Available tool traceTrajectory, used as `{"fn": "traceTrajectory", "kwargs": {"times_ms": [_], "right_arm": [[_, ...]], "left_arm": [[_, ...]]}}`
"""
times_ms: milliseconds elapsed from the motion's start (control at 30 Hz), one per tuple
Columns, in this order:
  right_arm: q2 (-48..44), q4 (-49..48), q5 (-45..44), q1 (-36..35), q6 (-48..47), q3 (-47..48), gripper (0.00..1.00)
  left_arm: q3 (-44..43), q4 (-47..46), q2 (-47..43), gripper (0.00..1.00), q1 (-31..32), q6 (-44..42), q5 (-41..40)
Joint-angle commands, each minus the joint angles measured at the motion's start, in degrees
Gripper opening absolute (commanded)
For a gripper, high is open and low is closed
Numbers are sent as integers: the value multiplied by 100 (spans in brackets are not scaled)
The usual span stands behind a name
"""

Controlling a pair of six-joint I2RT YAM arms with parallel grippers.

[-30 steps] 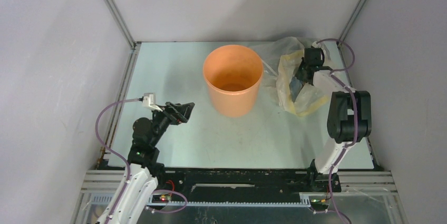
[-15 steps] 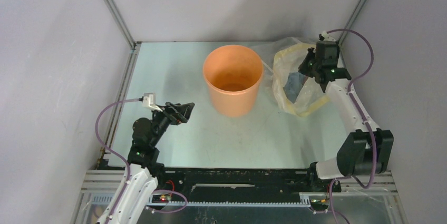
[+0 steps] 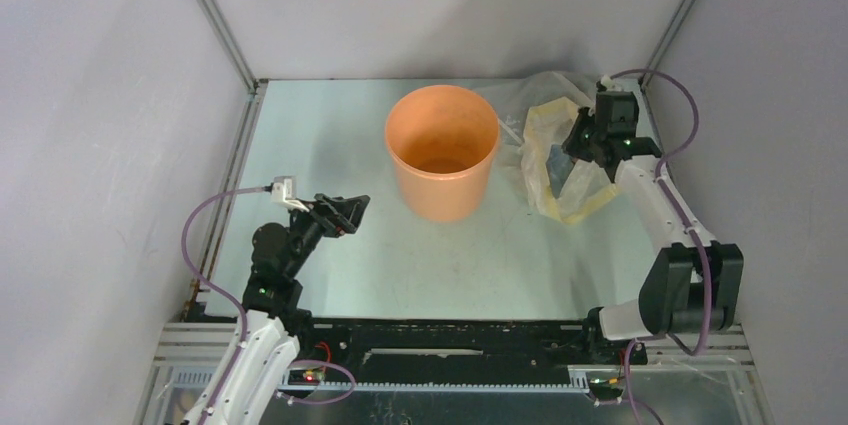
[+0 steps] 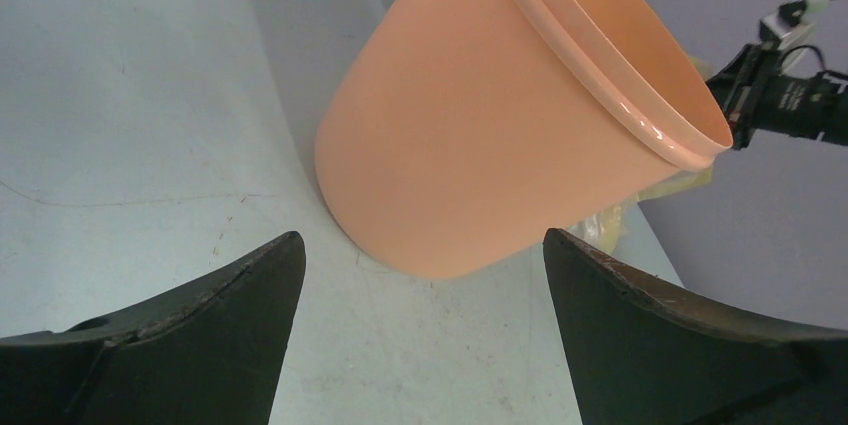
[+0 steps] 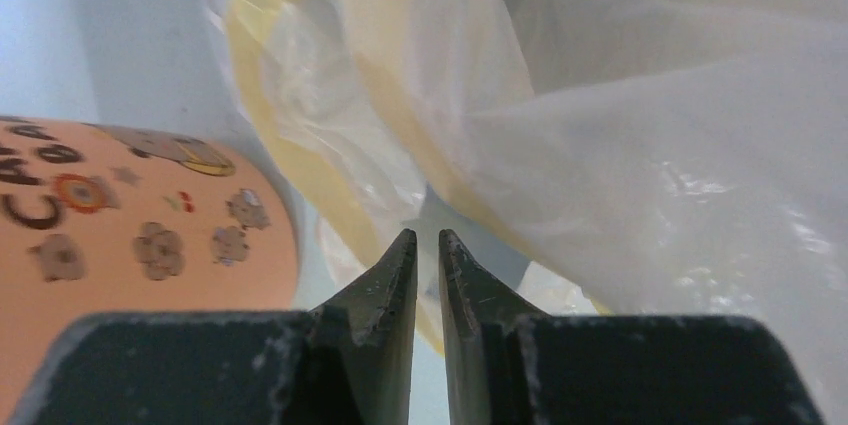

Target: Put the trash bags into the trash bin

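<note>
The orange trash bin (image 3: 441, 150) stands upright at the table's middle back; it also shows in the left wrist view (image 4: 500, 125) and the right wrist view (image 5: 130, 225). Right of it lies a crumpled clear-and-yellow plastic bundle (image 3: 562, 190), with thin pale translucent film (image 3: 535, 93) behind it. I cannot tell the trash bag apart from this film. My right gripper (image 3: 582, 140) sits in the plastic. Its jaws (image 5: 427, 235) are almost closed and yellow-edged film (image 5: 300, 75) runs behind the tips, with pale film (image 5: 680, 145) beside them. My left gripper (image 3: 345, 210) is open and empty (image 4: 420, 240), left of and nearer than the bin.
Grey enclosure walls with metal corner posts (image 3: 215, 20) close in the table on three sides. The right arm's cable (image 3: 685, 110) loops near the back right corner. Bare table surface (image 3: 330, 135) lies left of the bin.
My right arm swung out and raised the plastic, stretching the yellow rim open, then came down slightly toward the bin, and the bundle narrowed. The left arm and bin have not moved.
</note>
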State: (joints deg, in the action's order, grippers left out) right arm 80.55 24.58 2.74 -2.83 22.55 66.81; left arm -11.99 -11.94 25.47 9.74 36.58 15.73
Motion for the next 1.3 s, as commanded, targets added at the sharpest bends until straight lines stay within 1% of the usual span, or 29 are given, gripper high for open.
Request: {"fn": "traceTrajectory", "kwargs": {"times_ms": [0,400,567,800,967,1100,1267], "right_arm": [[181,-346,-170,-94,-198,-317,17],[867,-817,-777,-181,-194,-400,17],[1059,-1015,-807,-86,-229,-398,17],[1272,-1409,-527,119,-271,-400,25],[1681,-1387,-491,127,-339,-79,28],[2006,-1252,-704,123,-410,205,29],[2258,-976,-1150,125,-566,467,39]], "left_arm": [[-110,-109,21,96,28,-1,121],[-70,-109,15,96,37,-2,134],[-48,-110,6,96,37,-19,135],[-38,-121,22,96,38,-52,104],[-57,-57,9,96,37,-84,30],[-58,-43,6,96,37,-98,25],[-56,-17,12,96,40,-111,39]]}}
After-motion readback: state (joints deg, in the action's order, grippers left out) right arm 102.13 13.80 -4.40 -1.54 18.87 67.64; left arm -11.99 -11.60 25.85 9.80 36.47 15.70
